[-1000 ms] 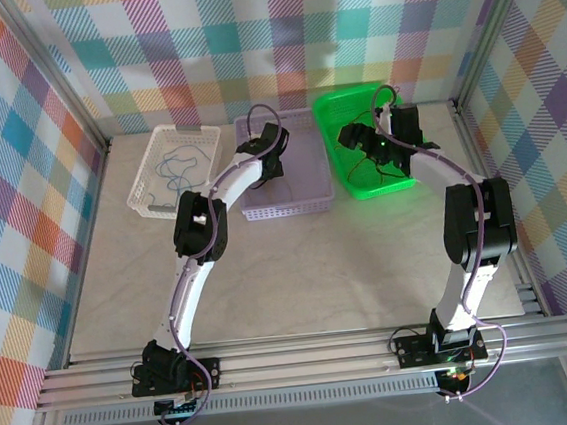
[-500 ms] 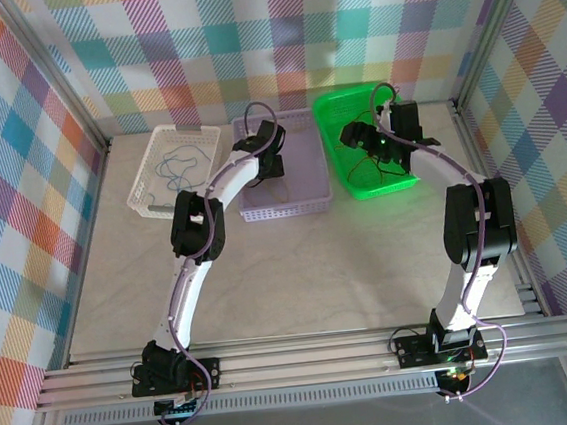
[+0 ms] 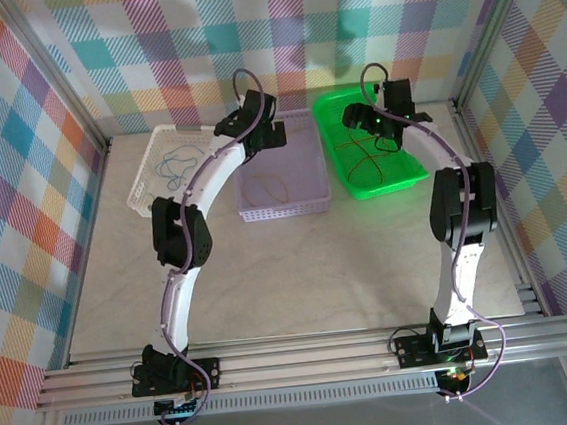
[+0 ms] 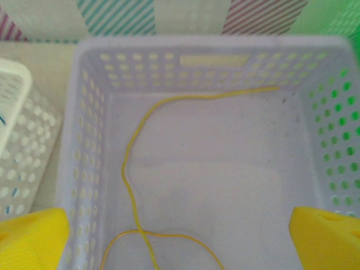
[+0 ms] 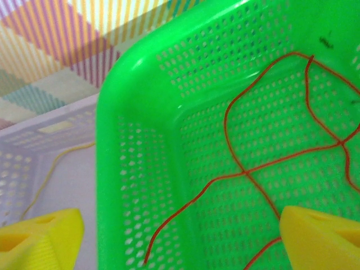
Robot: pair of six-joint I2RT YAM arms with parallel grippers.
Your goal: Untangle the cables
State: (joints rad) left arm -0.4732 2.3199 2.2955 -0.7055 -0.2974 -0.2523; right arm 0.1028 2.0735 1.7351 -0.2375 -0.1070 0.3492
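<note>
— Plaid walls (image 3: 198, 50) in pastel checks close off a pale bench (image 3: 299, 271). What stands on it?
— Three perforated baskets in a row at the far side. To the left of the left gripper (image 4: 180, 242) lies a white basket (image 3: 141, 196), with a bluish cable (image 3: 180, 162) looped on its floor.
— And the left gripper itself?
— It hangs over the lilac basket (image 4: 214, 73), the middle one. Its yellow fingers (image 4: 31, 239) stand wide apart, one at each lower corner of the wrist view, nothing clamped between them.
— Where is the cable there?
— A yellow cable (image 4: 124, 169) lies on the lilac floor below the gripper. It starts by the far right wall, bends toward the left wall, then comes back toward the gripper and crosses itself between the two fingers. I cannot see it touching either finger.
— Further right?
— The green basket (image 5: 112, 140) stands just beside the lilac one. The right gripper (image 5: 180, 239) hovers above its left wall, fingers spread apart and holding nothing.
— What lies under it?
— Red cables (image 5: 246, 171), thin and limp, spread over the green floor ahead and to the right of the gripper. They cross one another at several points, and one end trails toward the gap between the fingers. How many strands there are, I cannot tell.
</note>
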